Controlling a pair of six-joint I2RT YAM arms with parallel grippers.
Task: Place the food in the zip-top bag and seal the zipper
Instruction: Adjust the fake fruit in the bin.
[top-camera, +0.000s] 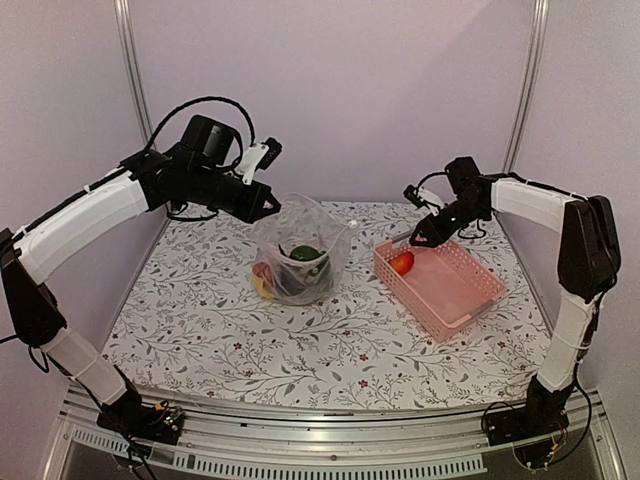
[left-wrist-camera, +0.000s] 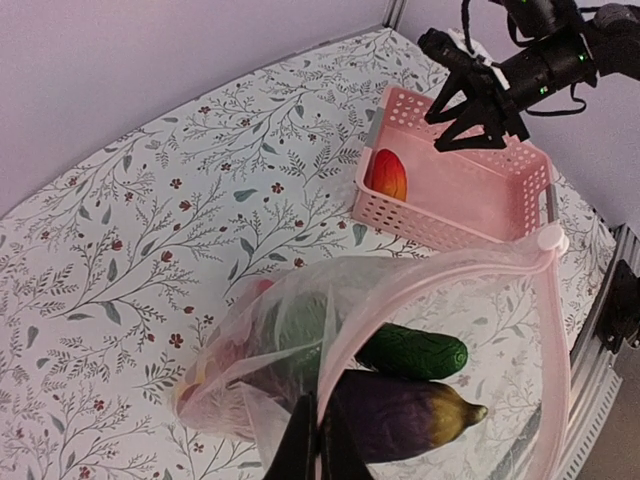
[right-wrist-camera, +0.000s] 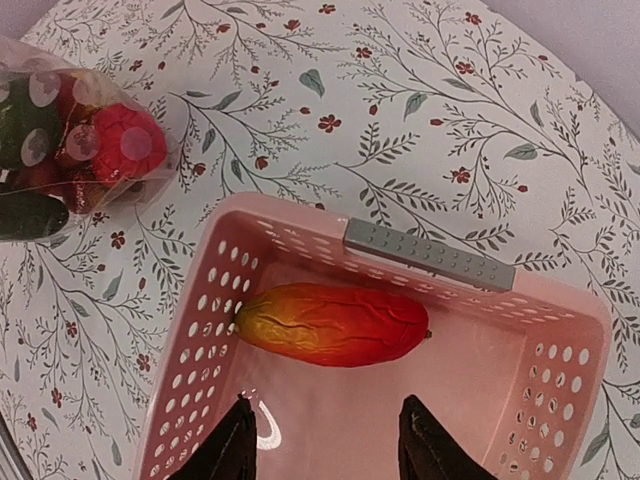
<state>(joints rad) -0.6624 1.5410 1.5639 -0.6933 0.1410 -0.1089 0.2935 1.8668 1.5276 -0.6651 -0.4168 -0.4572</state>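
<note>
The clear zip-top bag (top-camera: 300, 255) stands at the table's middle, mouth held up. My left gripper (top-camera: 274, 205) is shut on the mouth edge, pinching the pinkish zipper strip (left-wrist-camera: 440, 272) between its fingertips (left-wrist-camera: 320, 440). Through the plastic I see a purple eggplant (left-wrist-camera: 410, 420), a green cucumber (left-wrist-camera: 415, 350) and red and yellow pieces lower down. One red-orange fruit (right-wrist-camera: 335, 323) lies in the pink basket (top-camera: 470, 285) at its far-left end. My right gripper (right-wrist-camera: 325, 440) hangs open well above the basket floor, a short way from that fruit, touching nothing.
A grey strip (right-wrist-camera: 428, 256) sits on the basket's far rim. The basket's perforated walls (right-wrist-camera: 200, 330) flank the right fingers. A floral cloth (top-camera: 200, 330) covers the table, with a metal rail (top-camera: 330, 455) at the front and walls behind.
</note>
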